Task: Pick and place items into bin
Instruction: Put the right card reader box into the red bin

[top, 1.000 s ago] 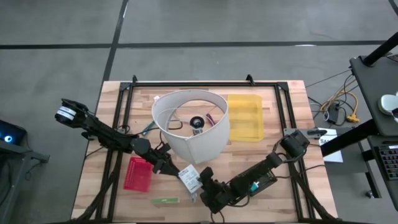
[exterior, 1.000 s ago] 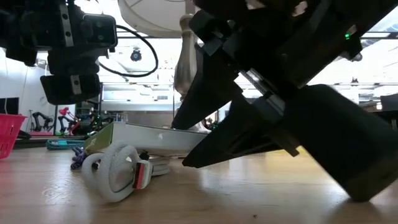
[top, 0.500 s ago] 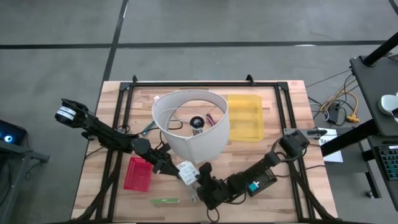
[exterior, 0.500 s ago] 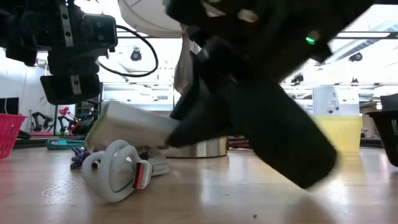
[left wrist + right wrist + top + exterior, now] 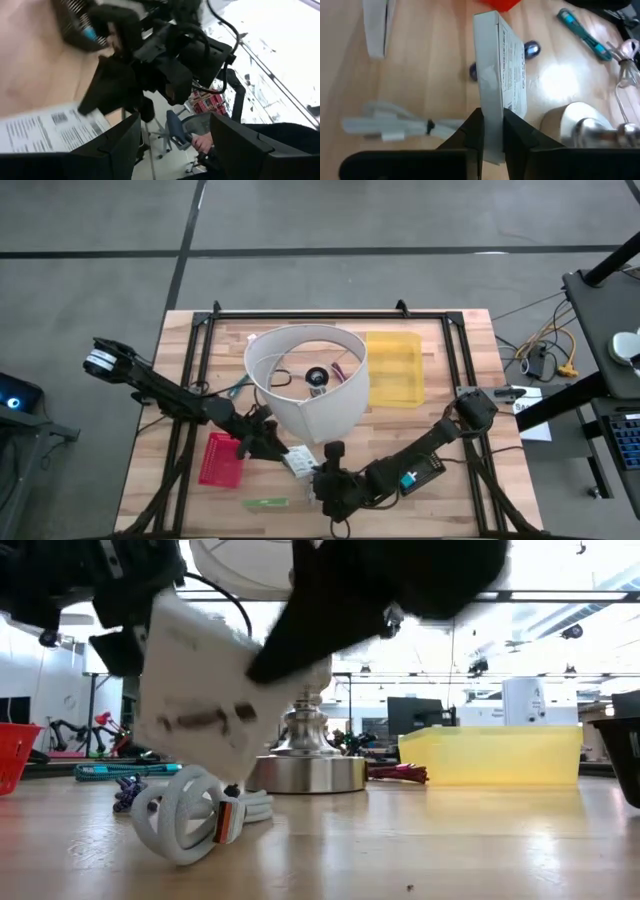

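Gripping a white printed box (image 5: 499, 70) by its edge, the right gripper (image 5: 491, 131) holds it lifted above the table (image 5: 470, 490) near the front edge. Just beside it, the left gripper (image 5: 268, 446) hovers, fingers apart. Farther back, beside the white lampshade (image 5: 310, 385), sits the yellow bin (image 5: 395, 368).

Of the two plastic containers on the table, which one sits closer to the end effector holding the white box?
The red basket, beside the left arm; the yellow bin lies across the table from the right end effector gripping the white box.
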Robot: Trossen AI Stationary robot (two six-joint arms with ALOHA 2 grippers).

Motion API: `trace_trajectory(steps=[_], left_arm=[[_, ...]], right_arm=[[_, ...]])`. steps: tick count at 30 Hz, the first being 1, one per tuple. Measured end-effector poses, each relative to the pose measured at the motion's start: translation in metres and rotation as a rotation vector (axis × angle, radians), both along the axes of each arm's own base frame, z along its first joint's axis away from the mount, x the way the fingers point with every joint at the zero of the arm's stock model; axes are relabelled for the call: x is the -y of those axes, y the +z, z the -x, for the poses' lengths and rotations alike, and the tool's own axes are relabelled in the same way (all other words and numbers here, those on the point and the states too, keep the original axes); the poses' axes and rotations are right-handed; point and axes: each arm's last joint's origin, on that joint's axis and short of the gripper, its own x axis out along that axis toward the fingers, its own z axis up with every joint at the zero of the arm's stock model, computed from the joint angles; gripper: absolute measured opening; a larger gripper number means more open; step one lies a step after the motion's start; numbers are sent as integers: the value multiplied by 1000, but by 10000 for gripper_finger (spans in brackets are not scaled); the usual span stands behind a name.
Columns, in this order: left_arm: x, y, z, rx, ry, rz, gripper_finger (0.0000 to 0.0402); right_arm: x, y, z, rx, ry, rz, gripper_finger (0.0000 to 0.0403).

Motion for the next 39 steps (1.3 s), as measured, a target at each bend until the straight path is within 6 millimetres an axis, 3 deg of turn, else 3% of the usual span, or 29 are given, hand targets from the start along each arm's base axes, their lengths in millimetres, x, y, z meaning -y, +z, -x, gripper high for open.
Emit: trace_trajectory(steps=[10,16,25,39], left_arm=[[-3,28,16,310,-24,-244,221],[1,36,24,465,-51,-413,221],[7,16,31,348,-158,-645,221],[7,6,24,332,-111,-784,221]], right_arm=[[-8,44,-10,101,-63,-234,34],[-8,59,-13,125,-159,-411,33],[-7,77,-12,237,-302,-625,33],[-5,81,-18,286,-309,-686,33]])
